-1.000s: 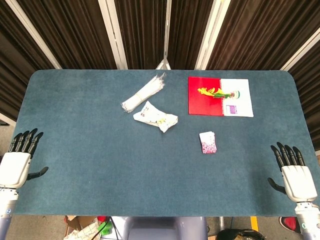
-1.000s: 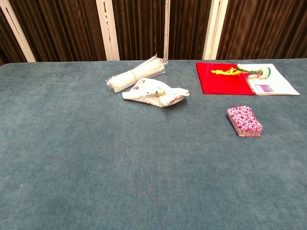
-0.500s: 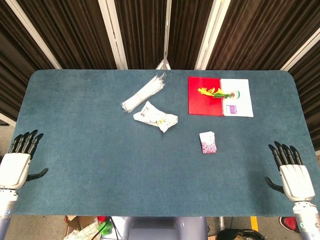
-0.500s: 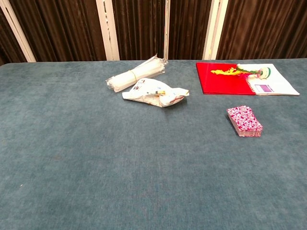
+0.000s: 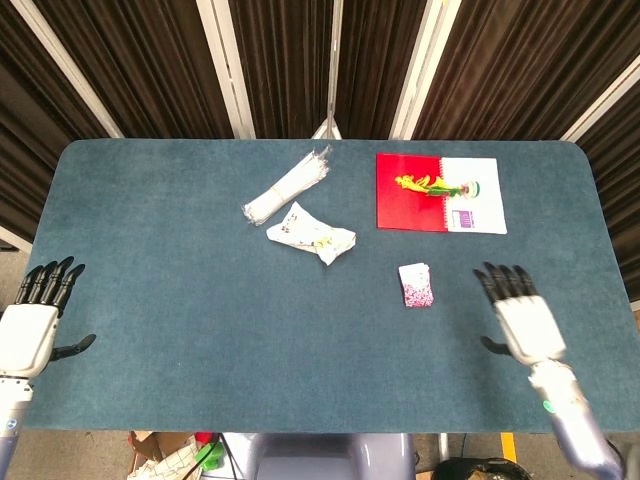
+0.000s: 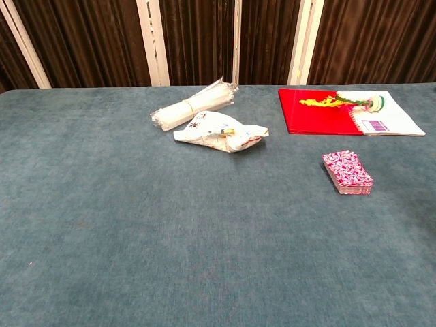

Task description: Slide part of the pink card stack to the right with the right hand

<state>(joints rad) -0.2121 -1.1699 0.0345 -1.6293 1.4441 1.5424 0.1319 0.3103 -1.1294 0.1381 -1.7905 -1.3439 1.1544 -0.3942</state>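
Observation:
The pink card stack (image 5: 417,285) lies flat on the blue table, right of centre; the chest view shows the pink card stack (image 6: 347,172) as a neat pile with a patterned top. My right hand (image 5: 522,318) hovers to the right of the stack, fingers spread and pointing away from me, holding nothing and a clear gap from the cards. At the table's left front edge my left hand (image 5: 32,328) hovers open and empty. Neither hand shows in the chest view.
A red and white notebook (image 5: 440,193) lies behind the cards. A crumpled white wrapper (image 5: 311,233) and a bundle of clear plastic (image 5: 288,187) sit left of centre. The table's right edge (image 5: 612,250) is beyond my right hand.
My right hand has moved left from the table's right front edge, inward toward the card stack. The left hand and the cards have not moved.

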